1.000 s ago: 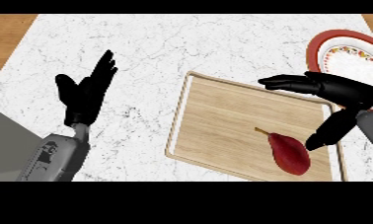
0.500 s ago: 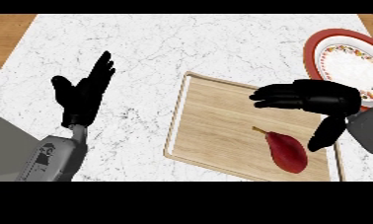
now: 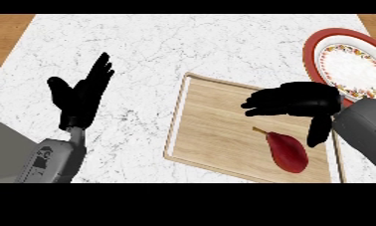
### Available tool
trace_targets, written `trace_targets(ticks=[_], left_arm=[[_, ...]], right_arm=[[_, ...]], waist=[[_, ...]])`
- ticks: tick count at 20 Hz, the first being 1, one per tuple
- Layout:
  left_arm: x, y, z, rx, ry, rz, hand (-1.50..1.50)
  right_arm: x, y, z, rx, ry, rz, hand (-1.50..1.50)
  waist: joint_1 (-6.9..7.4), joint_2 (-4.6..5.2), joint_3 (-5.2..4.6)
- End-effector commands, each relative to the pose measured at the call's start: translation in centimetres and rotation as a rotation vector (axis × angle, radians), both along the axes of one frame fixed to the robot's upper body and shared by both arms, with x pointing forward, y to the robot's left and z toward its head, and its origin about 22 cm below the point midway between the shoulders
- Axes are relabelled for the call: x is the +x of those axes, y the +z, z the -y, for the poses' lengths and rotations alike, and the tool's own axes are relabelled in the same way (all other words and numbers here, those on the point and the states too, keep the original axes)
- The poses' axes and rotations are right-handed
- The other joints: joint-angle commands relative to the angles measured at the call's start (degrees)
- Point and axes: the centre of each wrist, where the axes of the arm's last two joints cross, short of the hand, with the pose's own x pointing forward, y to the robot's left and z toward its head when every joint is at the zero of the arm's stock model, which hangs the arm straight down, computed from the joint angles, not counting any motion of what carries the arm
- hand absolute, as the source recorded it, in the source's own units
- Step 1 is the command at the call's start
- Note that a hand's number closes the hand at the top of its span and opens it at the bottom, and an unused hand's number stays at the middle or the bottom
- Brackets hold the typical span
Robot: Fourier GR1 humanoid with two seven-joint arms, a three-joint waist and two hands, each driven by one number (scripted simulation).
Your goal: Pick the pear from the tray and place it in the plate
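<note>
The counter (image 3: 183,46) has a white marble top with grey veining. A wooden tray (image 3: 213,125) with a pale raised rim lies directly on it. A plate (image 3: 334,63) with a red rim and floral border lies up-right of the tray, just beside the tray's far right corner.

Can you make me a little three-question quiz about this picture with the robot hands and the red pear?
1. True or false: the pear lies on the plate.
2. Which hand hovers over the tray? A) left hand B) right hand
3. Fill in: the plate's rim is ____.

Key: 1 false, it lies on the tray; 2 B; 3 red.
</note>
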Motion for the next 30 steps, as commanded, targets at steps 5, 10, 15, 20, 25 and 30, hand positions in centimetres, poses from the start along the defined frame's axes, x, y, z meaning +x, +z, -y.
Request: trace_targets(ticks=[5, 10, 15, 20, 25, 30], left_arm=[[-1.4, -1.0, -3.8, 0.092, 0.044, -0.036, 0.0], [-1.2, -0.5, -4.2, 0.104, 0.084, -0.018, 0.0], [-0.9, -0.2, -2.5, 0.091, 0.065, -0.023, 0.0], [-0.1, -0.6, -2.6, 0.081, 0.061, -0.018, 0.0], [-1.1, -0.2, -4.4, 0.092, 0.053, -0.034, 0.0], [-2.6, -1.6, -3.1, 0.089, 0.049, -0.025, 0.0]], right_arm=[[0.0, -2.0, -2.2, -0.036, 0.077, -0.037, -1.5], [-1.6, -2.1, -2.1, -0.059, 0.091, -0.03, -1.5], [0.0, -2.6, -2.6, -0.084, 0.1, -0.004, -1.5], [-1.9, -2.7, -4.4, -0.181, 0.199, 0.002, 1.5], [-1.5, -3.5, -5.9, -0.111, 0.254, -0.005, 1.5], [-2.8, -5.1, -3.2, -0.069, 0.227, -0.048, 1.5]], waist=[[0.04, 0.01, -0.31], [-0.77, -0.17, -0.33], [-0.3, -0.03, -0.3], [-0.84, -0.11, -0.34], [0.17, 0.04, -0.32], [0.0, -0.04, -0.3]])
